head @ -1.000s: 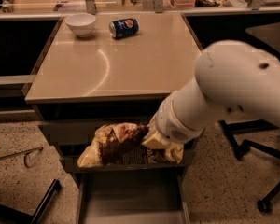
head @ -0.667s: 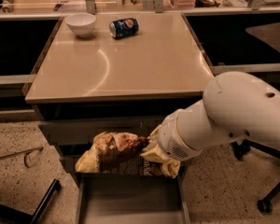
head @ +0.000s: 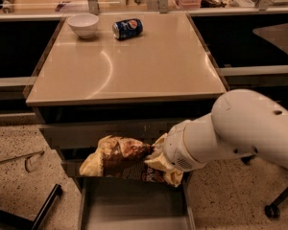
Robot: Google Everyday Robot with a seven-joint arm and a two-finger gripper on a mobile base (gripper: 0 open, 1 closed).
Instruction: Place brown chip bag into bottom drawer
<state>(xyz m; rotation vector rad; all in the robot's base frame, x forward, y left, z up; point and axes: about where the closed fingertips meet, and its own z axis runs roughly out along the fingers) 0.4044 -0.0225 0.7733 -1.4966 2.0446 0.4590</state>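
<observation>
The brown chip bag [head: 122, 158] is dark brown and crinkly with pale yellow ends. It hangs in the air in front of the drawer fronts, above the open bottom drawer [head: 134, 206], a shallow grey tray pulled out toward me. My gripper [head: 156, 158] is at the bag's right end, mostly hidden behind the bag and my white arm [head: 230, 133], which reaches in from the right. The bag is lifted off any surface and stays with the gripper.
A beige counter [head: 149, 66] tops the drawer unit. A white bowl [head: 83, 24] and a blue soda can [head: 127, 28] lying on its side sit at its back. The two upper drawers [head: 96, 133] are closed. Black chair legs [head: 43, 207] stand at the lower left.
My arm has drawn down and to the right. The bag has come lower with it, closer to the open bottom drawer.
</observation>
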